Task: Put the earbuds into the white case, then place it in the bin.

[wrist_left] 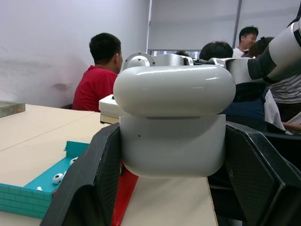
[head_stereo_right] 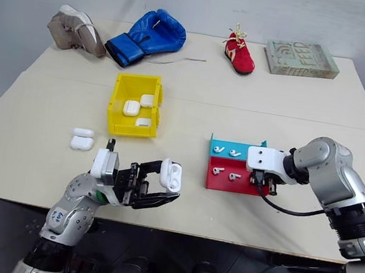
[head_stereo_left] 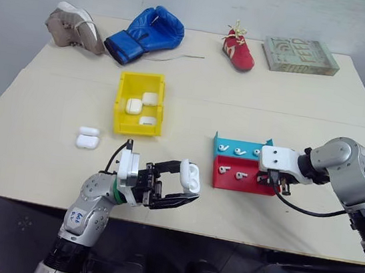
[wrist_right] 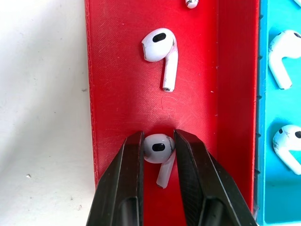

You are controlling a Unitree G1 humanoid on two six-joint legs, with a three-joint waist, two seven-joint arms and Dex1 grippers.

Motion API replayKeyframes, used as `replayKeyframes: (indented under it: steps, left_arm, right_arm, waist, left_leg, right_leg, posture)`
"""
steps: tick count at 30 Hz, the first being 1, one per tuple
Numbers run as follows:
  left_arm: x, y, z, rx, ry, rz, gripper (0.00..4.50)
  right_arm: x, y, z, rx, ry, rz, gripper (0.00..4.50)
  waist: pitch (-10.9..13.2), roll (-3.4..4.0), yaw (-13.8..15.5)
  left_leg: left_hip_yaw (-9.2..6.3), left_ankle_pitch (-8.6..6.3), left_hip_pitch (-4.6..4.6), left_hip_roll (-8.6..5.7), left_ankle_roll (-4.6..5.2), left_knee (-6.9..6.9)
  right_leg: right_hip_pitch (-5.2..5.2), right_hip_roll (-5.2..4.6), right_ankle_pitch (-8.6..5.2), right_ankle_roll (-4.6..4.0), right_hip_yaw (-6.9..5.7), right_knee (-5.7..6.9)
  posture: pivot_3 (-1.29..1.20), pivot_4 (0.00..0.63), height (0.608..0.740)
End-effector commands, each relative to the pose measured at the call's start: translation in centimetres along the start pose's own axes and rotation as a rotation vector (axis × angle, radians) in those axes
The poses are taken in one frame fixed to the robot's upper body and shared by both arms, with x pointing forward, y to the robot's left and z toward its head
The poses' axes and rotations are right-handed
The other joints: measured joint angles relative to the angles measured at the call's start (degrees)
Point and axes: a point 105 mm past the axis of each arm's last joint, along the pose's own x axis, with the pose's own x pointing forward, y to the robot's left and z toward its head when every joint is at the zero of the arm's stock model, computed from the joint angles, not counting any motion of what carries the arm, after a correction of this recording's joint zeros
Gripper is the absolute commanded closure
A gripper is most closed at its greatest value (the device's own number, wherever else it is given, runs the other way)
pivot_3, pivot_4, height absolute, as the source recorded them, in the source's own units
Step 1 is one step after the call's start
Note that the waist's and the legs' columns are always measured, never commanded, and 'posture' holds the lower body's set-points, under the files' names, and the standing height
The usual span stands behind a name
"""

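The left claw, raised over the near edge of the pale surface, is clamped shut on a white case, its two black fingers pressing the case's lower half from either side. In the left wrist view the case's lid stands open.

On the other side, the right claw reaches down into the red half of a shallow red-and-blue tray. Its jaws are nearly closed around the head of one earbud, both fingers touching it, the stem trailing back between them while the earbud lies on the tray floor. A second earbud lies loose farther along the red compartment, and more earbuds rest in the blue compartment alongside.

The yellow bin sits toward the middle of the surface, well apart from both claws, with three closed white cases already inside. One further white case lies open on the surface, near the bin's left front corner.

Along the far edge are a beige shoe, a blue boxing glove, a small red shoe and a book. People are seated in the background of the left wrist view.
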Motion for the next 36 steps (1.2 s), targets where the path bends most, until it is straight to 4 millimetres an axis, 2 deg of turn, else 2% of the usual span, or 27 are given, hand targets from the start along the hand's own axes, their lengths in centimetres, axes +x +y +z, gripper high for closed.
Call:
replayKeyframes:
  steps: [1, 8, 24, 27, 36]
  left_arm:
    - [0.1, -0.3, 0.8, 0.034, -0.015, -0.013, 1.70]
    - [0.1, -0.3, 0.8, 0.031, -0.014, -0.015, 1.70]
    - [0.1, -0.2, 0.7, 0.031, -0.011, -0.020, 1.70]
    - [0.1, -0.1, 0.7, 0.031, -0.011, -0.021, 1.70]
    - [0.1, -0.1, 0.8, 0.038, -0.017, -0.020, 1.70]
  right_arm:
    - [-0.5, -0.4, -0.1, -0.012, 0.018, -0.010, 3.54]
    - [-0.5, -0.1, -1.0, 0.012, 0.071, 0.006, 3.54]
    - [-0.5, 0.0, -1.6, 0.009, 0.108, 0.018, 3.54]
    - [-0.5, 0.0, -1.6, 0.010, 0.106, 0.021, 4.04]
    - [-1.0, -0.2, -0.8, 0.006, 0.061, 0.005, 4.06]
  waist:
    - [0.00, 0.00, 0.00]
    - [0.00, 0.00, 0.00]
    - [0.00, 0.00, 0.06]
    - [0.00, 0.00, 0.09]
    - [0.00, 0.00, 0.10]
  left_leg:
    - [0.00, 0.00, 0.00, 0.00, 0.00, 0.00]
    - [0.00, 0.00, 0.00, 0.00, 0.00, 0.01]
    - [-0.01, 0.00, 0.01, -0.01, 0.00, 0.01]
    - [-0.01, 0.00, 0.01, -0.02, 0.00, 0.01]
    - [-0.02, 0.00, 0.02, -0.03, 0.00, 0.01]
  right_leg:
    - [0.00, 0.00, 0.00, 0.00, 0.00, 0.00]
    - [0.01, 0.00, 0.00, 0.00, 0.00, 0.00]
    - [0.02, -0.02, 0.00, 0.00, 0.00, 0.00]
    - [0.03, -0.03, 0.00, 0.00, -0.01, 0.00]
    - [0.03, -0.04, 0.00, 0.00, -0.02, 0.00]
  posture:
    - [0.00, 0.150, 0.740]
    - [0.00, 0.150, 0.740]
    - [0.00, 0.150, 0.740]
    - [0.00, 0.150, 0.740]
    - [0.00, 0.150, 0.740]
